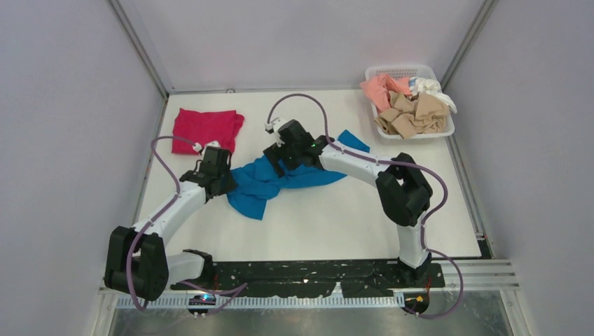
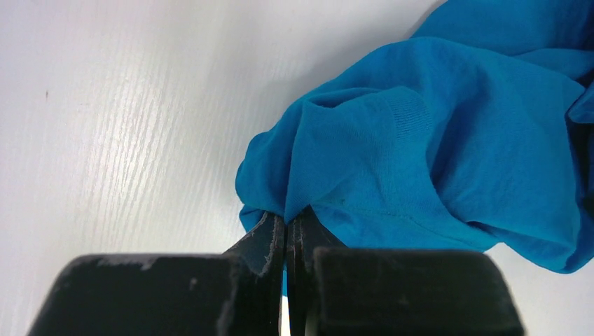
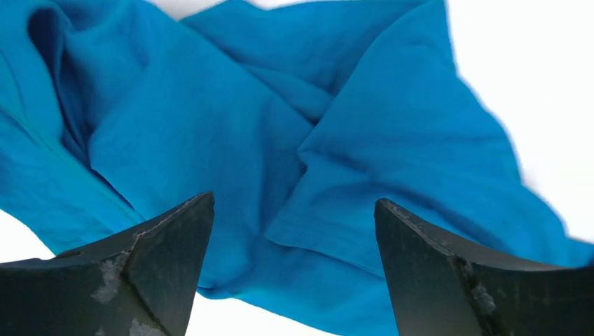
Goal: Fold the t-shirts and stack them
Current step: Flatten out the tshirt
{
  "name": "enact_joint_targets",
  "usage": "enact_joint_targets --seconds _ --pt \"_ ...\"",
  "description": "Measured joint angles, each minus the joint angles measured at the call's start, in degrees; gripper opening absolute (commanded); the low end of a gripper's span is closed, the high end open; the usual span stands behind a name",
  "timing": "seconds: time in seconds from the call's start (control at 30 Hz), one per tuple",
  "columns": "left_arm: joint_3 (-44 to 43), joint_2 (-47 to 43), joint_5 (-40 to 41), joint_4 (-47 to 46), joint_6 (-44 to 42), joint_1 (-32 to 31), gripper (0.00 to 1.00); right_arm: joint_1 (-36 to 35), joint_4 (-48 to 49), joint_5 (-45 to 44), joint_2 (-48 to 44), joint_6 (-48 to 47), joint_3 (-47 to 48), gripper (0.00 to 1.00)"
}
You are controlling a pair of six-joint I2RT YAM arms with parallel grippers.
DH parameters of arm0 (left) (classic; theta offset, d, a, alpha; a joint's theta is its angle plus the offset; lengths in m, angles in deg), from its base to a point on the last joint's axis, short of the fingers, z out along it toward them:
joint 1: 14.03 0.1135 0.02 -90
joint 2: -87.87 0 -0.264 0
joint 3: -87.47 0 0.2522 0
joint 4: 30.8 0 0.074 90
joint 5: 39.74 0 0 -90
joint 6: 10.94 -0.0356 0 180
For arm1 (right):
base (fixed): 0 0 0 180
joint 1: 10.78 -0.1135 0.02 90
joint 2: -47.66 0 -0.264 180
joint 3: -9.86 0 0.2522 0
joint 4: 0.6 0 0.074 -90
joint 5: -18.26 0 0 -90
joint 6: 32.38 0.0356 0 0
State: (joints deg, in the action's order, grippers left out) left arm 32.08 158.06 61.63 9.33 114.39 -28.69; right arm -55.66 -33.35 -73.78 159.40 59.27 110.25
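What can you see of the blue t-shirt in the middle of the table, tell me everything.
The teal-blue t-shirt is soft, thin knit cloth, plain, with a stitched hem showing. It lies crumpled and unfolded, bunched into a long twisted shape across the middle of the white table. The left gripper is shut on a fold at its edge on the left arm's side. The right gripper is open above its middle; whether it touches the cloth cannot be told.

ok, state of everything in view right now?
blue shirt: crumpled on table, unfolded
red shirt: roughly folded, lying flat
basket: heaped with crumpled shirts
left fingers: shut on blue shirt's edge
right fingers: open, over blue shirt
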Motion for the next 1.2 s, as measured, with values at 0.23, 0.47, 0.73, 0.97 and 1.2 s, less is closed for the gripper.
enact_joint_targets --seconds 0.23,0.47,0.73,0.97,1.2 --pt "0.3 0.0 0.0 -0.5 0.3 0.0 0.00 -1.8 -2.9 -2.9 4.4 2.2 0.3 0.66" --pt "0.9 -0.4 0.0 -1.0 0.3 0.0 0.00 -1.8 -3.2 -6.8 6.4 4.5 0.3 0.15" --pt "1.4 -2.4 0.9 -1.2 0.4 0.0 0.00 -1.8 0.5 -12.9 3.1 4.8 -3.4 0.06" --pt "-3.2 -7.8 2.7 0.8 -0.9 0.0 0.00 -0.4 2.7 -24.7 -18.2 0.6 -12.2 0.06" --pt "-15.6 -23.7 0.7 -1.5 -6.0 0.0 0.00 2.6 7.9 -30.7 -45.7 -8.1 -11.5 0.06"
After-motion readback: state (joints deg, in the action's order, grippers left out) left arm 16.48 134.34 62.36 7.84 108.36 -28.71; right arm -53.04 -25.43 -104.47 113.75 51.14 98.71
